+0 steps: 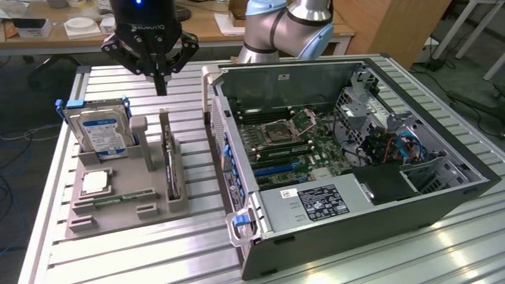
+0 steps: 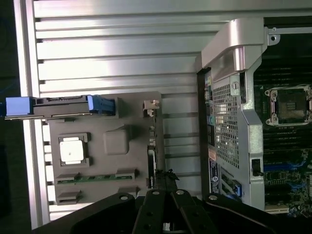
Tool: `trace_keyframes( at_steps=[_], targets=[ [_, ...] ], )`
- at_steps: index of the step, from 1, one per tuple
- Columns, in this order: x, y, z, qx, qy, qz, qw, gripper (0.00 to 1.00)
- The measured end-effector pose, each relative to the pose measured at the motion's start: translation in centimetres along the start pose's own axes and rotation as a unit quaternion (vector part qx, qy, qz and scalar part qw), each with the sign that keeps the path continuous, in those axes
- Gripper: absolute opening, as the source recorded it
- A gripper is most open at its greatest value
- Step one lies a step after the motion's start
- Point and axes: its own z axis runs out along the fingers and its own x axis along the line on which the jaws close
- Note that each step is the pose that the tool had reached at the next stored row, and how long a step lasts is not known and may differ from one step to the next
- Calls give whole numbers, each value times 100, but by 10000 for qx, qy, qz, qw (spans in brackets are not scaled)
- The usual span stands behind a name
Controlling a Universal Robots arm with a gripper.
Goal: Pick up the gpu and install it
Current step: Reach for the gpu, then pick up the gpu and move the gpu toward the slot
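GPU [image 1: 168, 161] stands on its long edge in a slot of the grey holder [image 1: 118, 214], at the side nearest the computer case [image 1: 442, 204]; its dark face is upright and nothing grips it. The fingers [image 1: 161, 80] are clenched together with nothing between them, hanging in the air above the far end of the card and clear of it. The black wrist points straight down, and the silver arm [image 1: 276, 26] rises behind the case. In the wrist view the card [image 2: 151, 158] appears edge-on just beyond the fingertips [image 2: 165, 178]. The holder is matt grey and blocky, and also carries a silver hard drive [image 1: 101, 131] with a blue label, a square processor [image 1: 96, 182] and a narrow green memory stick [image 1: 118, 198]. The desk [image 1: 158, 254] is ribbed aluminium. The case lies open, showing a green motherboard [image 1: 288, 142].
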Motion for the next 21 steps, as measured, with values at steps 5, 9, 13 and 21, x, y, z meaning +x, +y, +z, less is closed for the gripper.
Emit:
trace_keyframes(
  at_steps=[5,9,13,21],
  targets=[
    [81,-6,-2,0,0,0,10000,10],
    [134,-10,-4,0,0,0,10000,10],
    [137,-10,-4,0,0,0,10000,10],
    [138,-10,-4,0,0,0,10000,10]
  ],
)
